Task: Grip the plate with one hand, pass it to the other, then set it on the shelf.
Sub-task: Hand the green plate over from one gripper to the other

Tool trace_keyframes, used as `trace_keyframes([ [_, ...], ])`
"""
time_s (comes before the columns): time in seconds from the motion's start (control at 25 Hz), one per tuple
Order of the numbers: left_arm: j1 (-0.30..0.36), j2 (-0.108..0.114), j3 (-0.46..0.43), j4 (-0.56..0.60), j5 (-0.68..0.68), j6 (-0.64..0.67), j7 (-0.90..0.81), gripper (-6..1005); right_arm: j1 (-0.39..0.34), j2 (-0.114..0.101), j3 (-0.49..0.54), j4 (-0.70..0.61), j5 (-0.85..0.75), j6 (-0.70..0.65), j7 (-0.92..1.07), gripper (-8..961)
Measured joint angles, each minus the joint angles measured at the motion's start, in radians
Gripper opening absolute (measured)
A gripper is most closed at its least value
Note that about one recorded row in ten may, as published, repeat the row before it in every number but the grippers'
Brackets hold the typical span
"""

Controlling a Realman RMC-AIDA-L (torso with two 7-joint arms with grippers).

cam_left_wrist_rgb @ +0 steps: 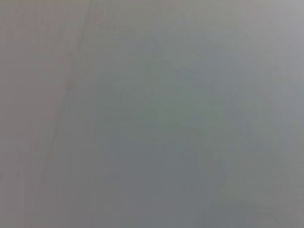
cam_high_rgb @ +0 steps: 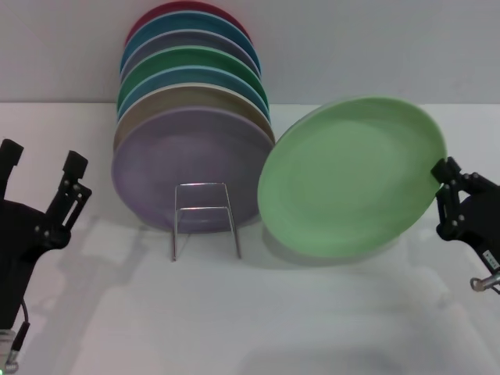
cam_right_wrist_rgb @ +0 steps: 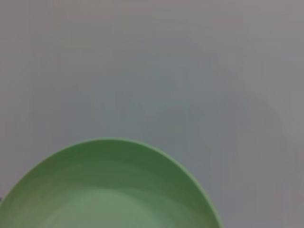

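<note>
The light pastel-green plate [cam_high_rgb: 351, 176] is held tilted above the table at the right, facing me; it also shows in the right wrist view [cam_right_wrist_rgb: 107, 190]. My right gripper [cam_high_rgb: 447, 173] is shut on its right rim. My left gripper [cam_high_rgb: 43, 168] is open and empty at the far left, well apart from the plate. The silver wire shelf [cam_high_rgb: 205, 219] stands at centre-left, its upright loop front bare, just left of the plate's lower edge.
Several plates stand on edge behind the wire loop: a lilac plate [cam_high_rgb: 183, 168] in front, then tan, teal, an emerald-green plate [cam_high_rgb: 195, 58], purple, blue and red. The white table [cam_high_rgb: 250, 312] stretches in front. The left wrist view shows only blank grey.
</note>
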Motion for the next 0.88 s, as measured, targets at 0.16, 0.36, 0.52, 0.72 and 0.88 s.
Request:
trace_keyframes([
  [0.16,0.008,0.0,0.011,0.0,0.0,0.004,0.0,858,0.011,-0.001,-0.009,-0.022,-0.032,-0.012,0.005,13],
  [0.36,0.021,0.002,0.031,0.0,0.0,0.017,0.0,857,0.017,-0.003,-0.01,-0.034,-0.067,-0.017,0.008,13],
  [0.52,0.033,0.002,0.07,0.001,0.0,0.028,0.004,857,0.035,-0.004,-0.01,-0.061,-0.085,-0.042,0.009,14],
  [0.72,0.043,-0.003,0.109,-0.012,0.0,0.036,0.031,856,0.042,-0.001,-0.004,-0.074,-0.089,-0.062,-0.01,14],
  [0.88,0.046,-0.006,0.134,-0.025,0.0,0.017,0.087,856,0.005,0.014,0.004,-0.049,-0.082,-0.062,-0.065,14],
])
